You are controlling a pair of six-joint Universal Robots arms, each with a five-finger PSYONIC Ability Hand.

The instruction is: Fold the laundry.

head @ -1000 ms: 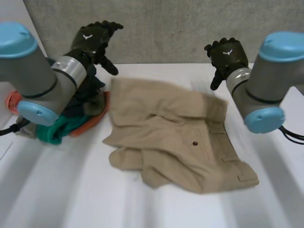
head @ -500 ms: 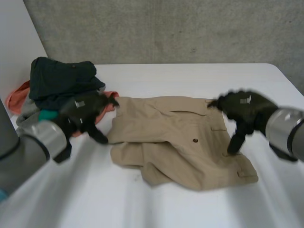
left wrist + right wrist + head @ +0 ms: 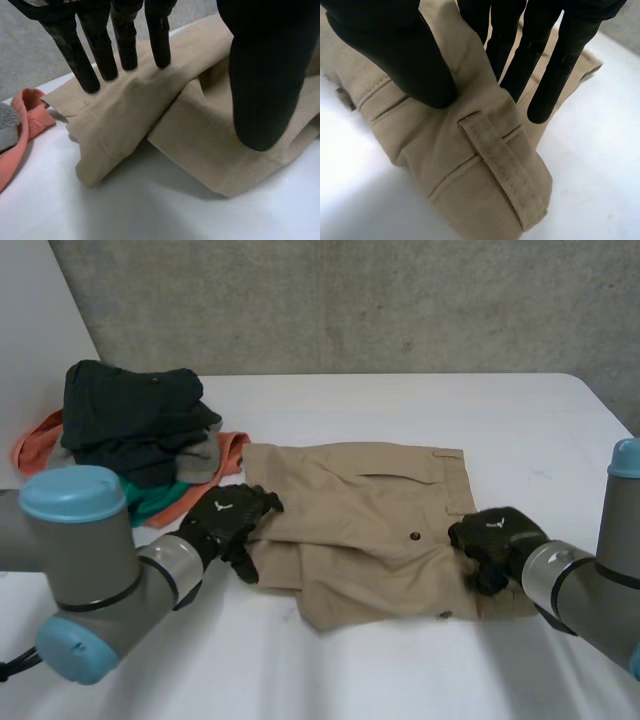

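The khaki shorts [image 3: 360, 510] lie partly folded in the middle of the worktop [image 3: 420, 400], with their long axis running across me from left to right. The waistband end, marked by a belt loop [image 3: 502, 165], points to my right. What I take for the leg end points to my left, just beside the pile of dark and orange laundry [image 3: 130, 420]. My right hand [image 3: 495, 537] sits on the waistband end, thumb on one side and fingers on the other of a raised ridge of cloth, pinching it. My left hand [image 3: 228, 522] sits on the near left corner, fingertips resting straight on the upper layer and thumb set apart on the lower layer, gripping nothing. Judgement: each hand covers its own end, so the coming fold runs along the long axis. The right hand has hold of the cloth; the left must first close.
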